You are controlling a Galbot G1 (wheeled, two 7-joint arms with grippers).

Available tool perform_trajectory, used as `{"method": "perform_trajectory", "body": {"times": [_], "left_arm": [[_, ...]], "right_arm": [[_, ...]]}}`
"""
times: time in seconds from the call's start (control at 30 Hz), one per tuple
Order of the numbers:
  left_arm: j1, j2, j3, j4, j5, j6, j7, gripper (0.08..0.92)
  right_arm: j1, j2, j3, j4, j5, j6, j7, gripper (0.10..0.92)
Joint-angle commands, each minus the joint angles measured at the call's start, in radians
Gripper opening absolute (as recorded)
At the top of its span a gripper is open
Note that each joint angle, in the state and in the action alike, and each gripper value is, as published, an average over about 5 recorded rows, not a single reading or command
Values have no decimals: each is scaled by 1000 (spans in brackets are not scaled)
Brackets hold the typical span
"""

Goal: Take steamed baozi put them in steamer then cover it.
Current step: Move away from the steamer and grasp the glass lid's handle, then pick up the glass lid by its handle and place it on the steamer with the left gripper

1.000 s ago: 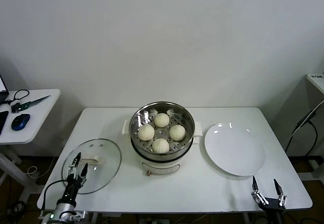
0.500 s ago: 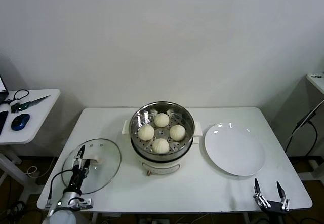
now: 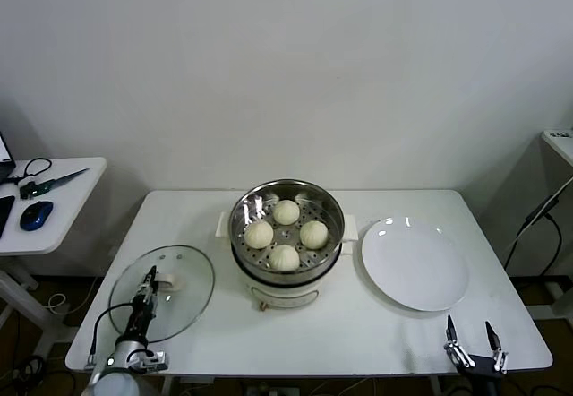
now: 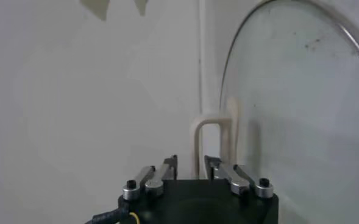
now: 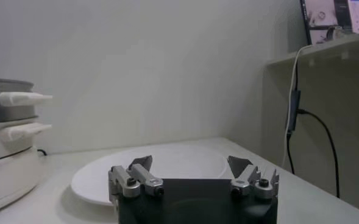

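Observation:
Several cream-white baozi (image 3: 285, 233) sit on the perforated tray inside the steel steamer (image 3: 238, 239), which stands uncovered at the table's middle. Its glass lid (image 3: 183, 311) lies flat at the front left, with a cream handle (image 3: 168, 281) on top. My left gripper (image 3: 149, 281) is down on the lid. In the left wrist view the lid's handle (image 4: 199, 137) stands between the jaws of the left gripper (image 4: 191, 162), which have narrowed round it with a gap showing on each side. My right gripper (image 3: 471, 333) waits open near the front right edge.
A flat white plate (image 3: 414, 263) lies right of the steamer, with nothing on it; the plate (image 5: 94, 178) also shows ahead of the right gripper (image 5: 189, 163). A small side table (image 3: 63, 217) with a mouse and cables stands at the far left.
The left gripper has slid forward over the lid to the handle and its jaws have narrowed from wide open. The right gripper has barely moved.

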Motion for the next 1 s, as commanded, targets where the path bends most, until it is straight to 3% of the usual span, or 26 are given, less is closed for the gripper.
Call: {"method": "perform_trajectory", "body": {"times": [0.03,0.23,0.37,0.63,1.0], "left_arm": [[-11,-5,1,12,8,6,1,316],[-11,-2,-4,-1,-9,19,3,158],[21,8,4,-88,-79,26,35,138],[85,81,15,-436,-260,125,215,138],[20,295,61,-751,-323,451,496,138]], "right_arm": [[-2,1,-2,3,-1,-1,0,823],[0,0,-2,8,-2,-4,-1,823],[1,-1,-1,16,-2,-4,-1,823],[2,-1,-4,30,-5,5,7,823],[9,0,-19,53,-44,-8,33,823]]}}
